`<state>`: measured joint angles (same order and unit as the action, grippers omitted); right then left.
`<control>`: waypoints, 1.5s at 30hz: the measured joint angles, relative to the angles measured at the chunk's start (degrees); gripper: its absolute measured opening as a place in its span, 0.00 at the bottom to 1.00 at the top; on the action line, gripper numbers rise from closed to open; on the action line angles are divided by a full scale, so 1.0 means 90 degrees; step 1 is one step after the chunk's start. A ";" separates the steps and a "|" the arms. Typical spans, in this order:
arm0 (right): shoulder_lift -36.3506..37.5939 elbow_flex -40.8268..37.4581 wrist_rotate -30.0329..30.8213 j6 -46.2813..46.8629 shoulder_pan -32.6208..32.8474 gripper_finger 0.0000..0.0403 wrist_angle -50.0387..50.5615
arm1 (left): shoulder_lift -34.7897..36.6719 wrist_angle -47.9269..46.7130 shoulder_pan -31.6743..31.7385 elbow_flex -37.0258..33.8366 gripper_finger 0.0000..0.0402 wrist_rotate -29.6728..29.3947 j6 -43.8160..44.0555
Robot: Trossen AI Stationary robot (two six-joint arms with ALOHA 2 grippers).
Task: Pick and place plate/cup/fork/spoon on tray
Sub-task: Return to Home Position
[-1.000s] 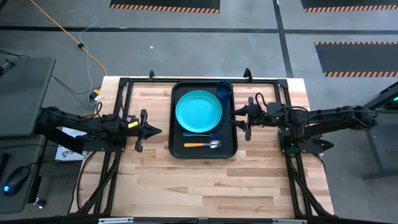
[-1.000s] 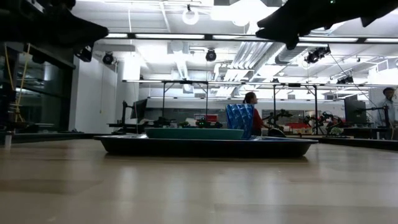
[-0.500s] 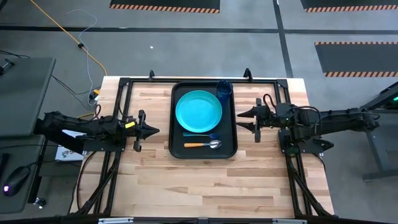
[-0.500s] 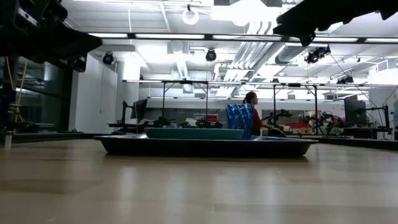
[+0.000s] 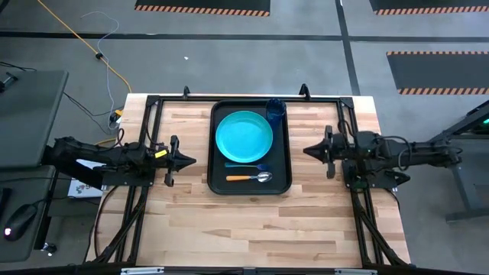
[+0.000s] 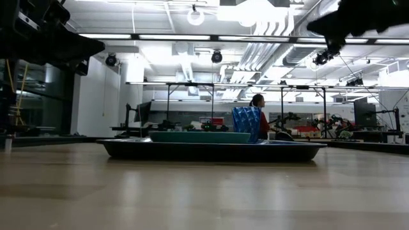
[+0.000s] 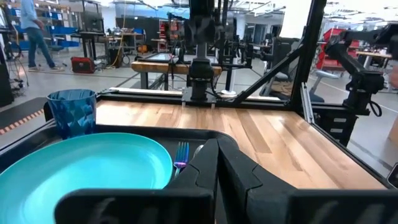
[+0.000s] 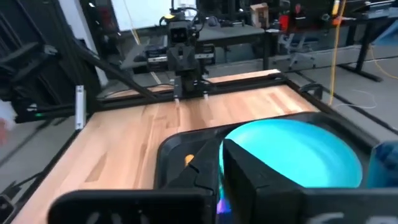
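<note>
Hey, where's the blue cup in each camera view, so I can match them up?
High: cup in the tray's corner, just past the plate's rim.
Low: cup upright behind the plate, right of centre.
Left wrist: cup standing beyond the plate.
Right wrist: cup cut off at the frame edge, beside the plate.
Shared landmark: the plate.

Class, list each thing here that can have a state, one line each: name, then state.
plate: flat on the tray, bare.
cup: upright in a tray corner.
fork: flat on the tray, beside the plate.
spoon: flat on the tray, beside the fork.
tray: on the table, holding all four.
left gripper: shut, empty, beside the tray.
right gripper: shut, empty, beside the tray.
</note>
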<state>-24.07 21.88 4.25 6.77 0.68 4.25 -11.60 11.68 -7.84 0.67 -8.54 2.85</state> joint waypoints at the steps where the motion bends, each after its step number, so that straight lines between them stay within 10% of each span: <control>1: 0.0206 -0.0221 0.0002 0.0067 0.0019 0.04 -0.0071 | 0.0000 0.0002 0.0000 0.0000 0.00 0.0000 0.0000; 12: 0.2670 -0.1586 -0.0174 0.0346 0.0028 0.00 -0.0025 | 0.0000 0.0007 0.0000 0.0000 0.00 0.0000 -0.0006; 21: 0.2520 -0.2362 -0.0669 -0.0189 0.0132 0.00 -0.1701 | -0.0074 -0.0076 0.0000 0.0007 0.00 0.0025 -0.0005; 45: 0.2414 -0.2362 -0.0168 -0.0756 0.0307 0.00 -0.0585 | -0.0085 -0.0136 -0.0001 0.0005 0.00 0.0046 -0.0005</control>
<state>-2.35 0.62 2.74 -0.03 3.44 -1.02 -12.36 10.46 -7.85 0.71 -8.12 2.81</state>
